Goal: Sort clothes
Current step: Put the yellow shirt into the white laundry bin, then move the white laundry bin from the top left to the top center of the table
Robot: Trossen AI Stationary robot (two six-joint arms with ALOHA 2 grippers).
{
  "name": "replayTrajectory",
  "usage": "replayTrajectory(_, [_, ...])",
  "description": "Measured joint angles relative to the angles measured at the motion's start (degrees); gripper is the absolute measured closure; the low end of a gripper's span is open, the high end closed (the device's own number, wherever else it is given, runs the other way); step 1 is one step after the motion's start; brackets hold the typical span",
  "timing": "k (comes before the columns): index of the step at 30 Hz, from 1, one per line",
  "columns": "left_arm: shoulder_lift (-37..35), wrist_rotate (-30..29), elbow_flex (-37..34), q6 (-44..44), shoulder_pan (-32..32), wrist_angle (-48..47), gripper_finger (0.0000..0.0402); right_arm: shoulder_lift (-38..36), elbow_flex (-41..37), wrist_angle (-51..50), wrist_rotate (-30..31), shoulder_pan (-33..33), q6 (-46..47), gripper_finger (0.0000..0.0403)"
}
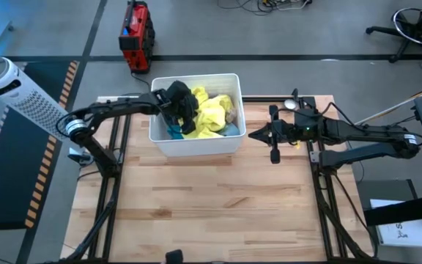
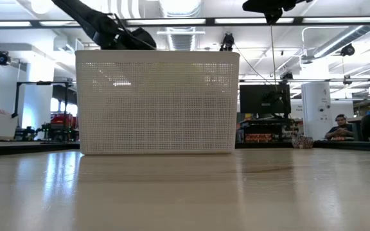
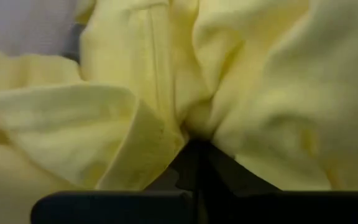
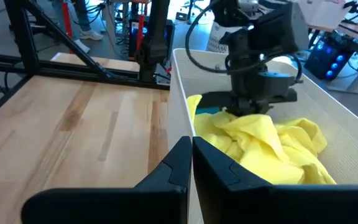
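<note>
A white plastic basket [image 1: 196,150] stands at the far middle of the wooden table [image 1: 211,209]; in the low view its mesh wall [image 2: 156,102] hides what is inside. A bright yellow garment [image 1: 212,114] lies crumpled on top of the clothes in it, with teal cloth [image 1: 174,133] and a light blue piece [image 1: 231,129] showing beside it. My left gripper [image 1: 189,119] reaches down into the basket's left half and is shut on the yellow garment [image 4: 260,140]. My right gripper [image 1: 253,135] hovers shut just right of the basket, holding nothing. My left gripper pinches a gathered fold of the yellow garment [image 3: 188,121] between its two fingertips; folds pucker toward the tips. The fingers slant down into the basket from its left side. The rest of the garment [image 4: 291,155] lies slack on the other clothes.
Bare tabletop lies on the near side of the basket. Beyond the table's far edge stands a red device [image 1: 136,37], and a white perforated tower [image 1: 13,88] stands off the left side. Dark frame rails [image 1: 112,176] run along both table sides.
</note>
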Motion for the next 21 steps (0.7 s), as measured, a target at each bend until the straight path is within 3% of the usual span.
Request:
replayTrajectory(7, [-7.9, -0.4, 6.5, -0.3, -0.1, -5.5, 0.0401, 0.0, 0.0, 0.0, 0.4, 0.0, -0.5, 0.0403])
replayTrajectory(12, [-15.4, -1.5, 10.5, -1.5, -0.2, -14.8, 0.0401, 0.0, 0.1, -3.5, 5.8, 0.0, -2.7, 0.0403])
replayTrajectory(17, [-25.3, -11.8, 9.4, -3.3, -0.2, -25.5, 0.0402, 0.0, 0.1, -12.5, 19.9, -0.5, -2.3, 0.0403])
replayTrajectory(21, [-33.5, -20.0, 4.3, -7.2, -0.1, -29.0, 0.0402, 0.0, -0.3, -15.1, 21.4, -1.9, -0.8, 0.0403])
